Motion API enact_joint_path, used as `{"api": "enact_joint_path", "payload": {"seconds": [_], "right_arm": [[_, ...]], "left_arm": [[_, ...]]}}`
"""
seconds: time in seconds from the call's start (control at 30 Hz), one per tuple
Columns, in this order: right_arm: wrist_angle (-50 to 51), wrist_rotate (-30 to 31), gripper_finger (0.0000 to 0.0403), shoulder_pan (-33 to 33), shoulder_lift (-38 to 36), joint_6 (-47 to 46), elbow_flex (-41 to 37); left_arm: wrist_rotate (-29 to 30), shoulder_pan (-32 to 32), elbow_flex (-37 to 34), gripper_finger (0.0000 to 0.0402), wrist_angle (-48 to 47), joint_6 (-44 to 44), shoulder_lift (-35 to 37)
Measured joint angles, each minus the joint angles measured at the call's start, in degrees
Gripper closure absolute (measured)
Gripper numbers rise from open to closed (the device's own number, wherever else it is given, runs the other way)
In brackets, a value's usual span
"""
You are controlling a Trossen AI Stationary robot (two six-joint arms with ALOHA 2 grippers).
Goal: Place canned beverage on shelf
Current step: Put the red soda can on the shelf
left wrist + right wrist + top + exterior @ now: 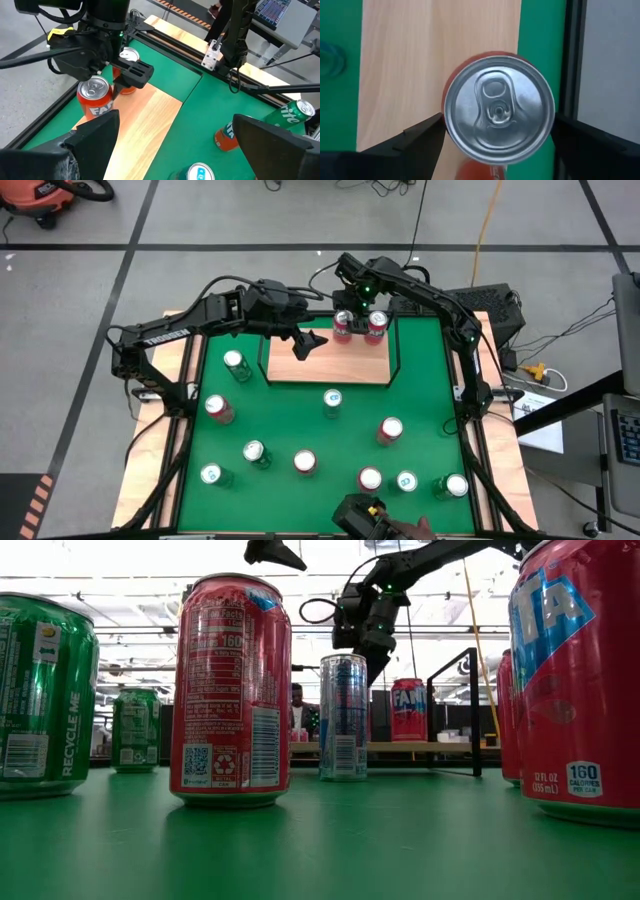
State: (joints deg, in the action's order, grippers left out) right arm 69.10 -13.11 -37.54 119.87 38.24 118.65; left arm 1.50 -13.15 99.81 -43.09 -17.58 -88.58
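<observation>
shelf (330,365): two red cans (343,326) (376,326) crowd the back edge, right gripper (375,310) over one of them, front half of board bare. left gripper (308,343) hangs open above the bare left part. black rail (397,345) blocks the right side; blue can (332,402) stands just before the front edge.

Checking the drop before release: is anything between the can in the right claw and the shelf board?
Nothing visible. The right claw straddles a red can right over the bare shelf. A second red can stands beside it on the board, not under it. The left claw hovers open over the shelf's left part.
</observation>
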Motion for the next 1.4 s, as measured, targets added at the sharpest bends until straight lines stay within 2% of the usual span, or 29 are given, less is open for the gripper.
{"api": "enact_joint_path", "payload": {"seconds": [0.13,0.5,0.67,0.8,0.93,1.03,1.4], "right_arm": [[0.6,4.0,0.0065,0.2,0.0,-0.2,0.0],[4.6,4.1,0.0065,0.4,-0.8,-5.0,0.0],[2.7,4.1,0.0065,0.9,-2.3,-7.9,0.0],[0.0,3.8,0.0065,1.3,-2.5,-9.1,0.0],[-2.1,0.1,0.0065,1.4,-2.5,-9.4,0.0],[-3.3,-0.4,0.0067,1.6,-2.5,-9.4,0.0],[-0.6,-0.2,0.0122,1.6,-2.3,-8.9,0.0]], "left_arm": [[0.0,0.0,0.0,0.0013,0.0,0.0,0.0],[0.0,0.0,0.0,0.0013,0.0,-0.1,0.0],[0.0,0.0,0.0,0.0013,0.0,-0.1,0.0],[0.0,0.0,0.0,0.0013,0.0,-0.1,0.0],[0.2,0.0,0.0,0.0013,0.0,-0.3,0.0],[0.4,0.0,0.0,0.0013,0.0,-1.3,0.0],[1.2,0.0,0.0,0.0013,0.0,-1.6,0.0]]}}
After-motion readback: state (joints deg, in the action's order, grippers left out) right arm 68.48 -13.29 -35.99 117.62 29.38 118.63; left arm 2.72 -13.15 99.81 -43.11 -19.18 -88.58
